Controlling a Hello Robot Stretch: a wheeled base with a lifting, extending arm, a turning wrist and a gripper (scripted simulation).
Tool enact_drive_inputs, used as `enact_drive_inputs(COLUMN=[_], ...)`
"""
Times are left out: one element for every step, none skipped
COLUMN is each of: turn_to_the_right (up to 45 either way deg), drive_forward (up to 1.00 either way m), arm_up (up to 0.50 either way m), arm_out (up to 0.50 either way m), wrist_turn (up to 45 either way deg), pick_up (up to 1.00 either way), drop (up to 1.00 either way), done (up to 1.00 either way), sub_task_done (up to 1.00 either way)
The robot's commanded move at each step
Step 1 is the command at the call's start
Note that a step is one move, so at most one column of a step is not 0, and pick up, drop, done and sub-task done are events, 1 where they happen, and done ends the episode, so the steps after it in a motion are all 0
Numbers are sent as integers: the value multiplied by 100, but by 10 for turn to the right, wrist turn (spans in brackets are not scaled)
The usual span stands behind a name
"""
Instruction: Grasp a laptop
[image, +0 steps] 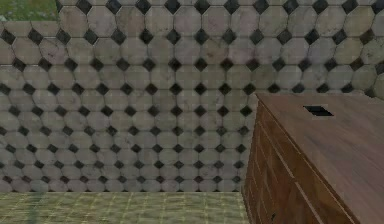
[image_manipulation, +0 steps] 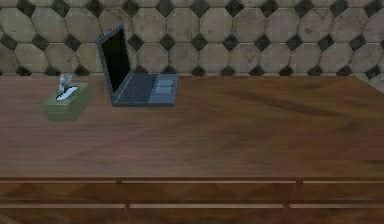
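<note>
An open grey laptop (image_manipulation: 135, 75) stands on the brown wooden tabletop (image_manipulation: 230, 130) toward the arm side view's upper left. Its dark screen rises at the left and its keyboard half lies flat to the right.
A green tissue box (image_manipulation: 68, 102) sits just left of the laptop. A wall of pale octagonal tiles (image_manipulation: 250, 40) runs behind the table. In the forward view a wooden cabinet (image: 320, 160) with a small dark thing (image: 318, 110) on top fills the right, before the same tiled wall (image: 130, 100).
</note>
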Motion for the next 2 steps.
enact_drive_inputs(turn_to_the_right=[0,0], drive_forward=[0,0], arm_up=[50,38], arm_out=[0,0], wrist_turn=[0,0], pick_up=[0,0], drop=[0,0], done=[0,0], sub_task_done=[0,0])
